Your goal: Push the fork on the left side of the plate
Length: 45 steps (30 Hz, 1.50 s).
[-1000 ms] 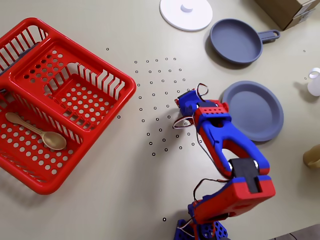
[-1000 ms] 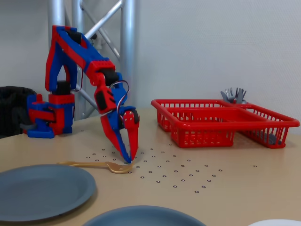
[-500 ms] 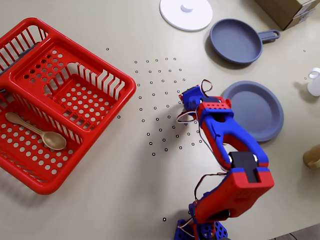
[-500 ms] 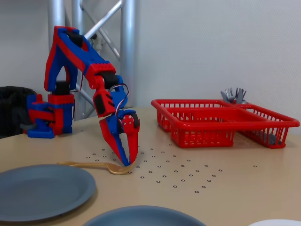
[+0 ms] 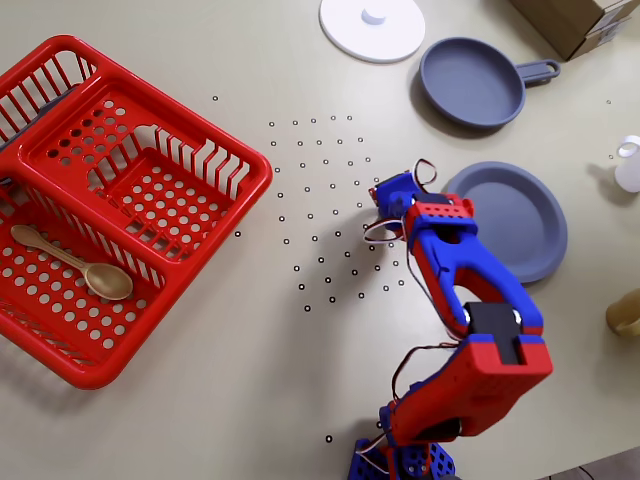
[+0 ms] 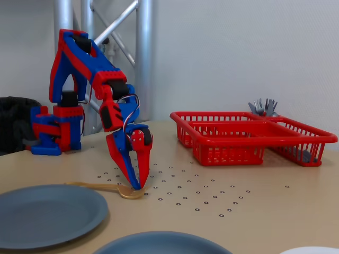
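Overhead view: the red-and-blue arm hides the small gold-tan plastic fork; its gripper (image 5: 385, 228) sits just left of the round slate-blue plastic plate (image 5: 525, 215).

Fixed view: gripper (image 6: 136, 185), fully closed, tips down touching the fork (image 6: 108, 187), lying flat on the tabletop (image 6: 254, 211), long axis running left toward the plate (image 6: 47, 214).

Gold fork (image 6: 108, 187), slate-blue plate (image 5: 528, 215), red basket (image 5: 60, 300).

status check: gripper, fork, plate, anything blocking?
Gripper down at table, tips on fork, jaws fully closed. Fork flat beside plate rim, hidden under arm in overhead view. Nothing in the way; red basket well off.
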Tool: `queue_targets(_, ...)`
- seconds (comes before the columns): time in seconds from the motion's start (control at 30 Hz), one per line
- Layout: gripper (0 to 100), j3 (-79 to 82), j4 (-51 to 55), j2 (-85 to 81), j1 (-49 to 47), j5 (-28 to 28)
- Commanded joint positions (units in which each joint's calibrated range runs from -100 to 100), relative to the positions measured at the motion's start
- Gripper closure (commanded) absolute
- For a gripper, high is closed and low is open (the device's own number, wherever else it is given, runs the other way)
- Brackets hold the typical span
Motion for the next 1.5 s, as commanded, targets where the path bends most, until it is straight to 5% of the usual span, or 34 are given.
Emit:
queue_targets(0.0,100,-4.9,0.7,-2.5,1.2,-0.1)
queue_targets(0.67,100,-9.5,2.3,-0.7,5.2,-0.9)
queue_targets(1.47,100,-12.8,7.1,1.1,-1.4,-4.2)
